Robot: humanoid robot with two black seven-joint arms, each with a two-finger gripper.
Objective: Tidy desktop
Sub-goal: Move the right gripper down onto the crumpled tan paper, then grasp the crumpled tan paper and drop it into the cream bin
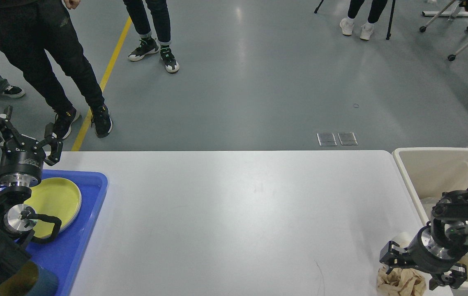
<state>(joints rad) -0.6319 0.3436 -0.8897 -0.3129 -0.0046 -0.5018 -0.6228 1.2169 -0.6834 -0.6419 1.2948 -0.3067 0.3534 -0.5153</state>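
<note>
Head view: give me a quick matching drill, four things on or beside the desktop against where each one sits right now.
Things:
1. yellow plate
2. crumpled brown paper
3. beige bin
4. left gripper

Places:
A. beside the desktop's right edge
B. in the blue tray
C. raised above the tray's far end, fingers spread
D. near right corner of the desktop, under the right gripper

Pairs: 1-B, 2-D, 3-A, 4-C
</note>
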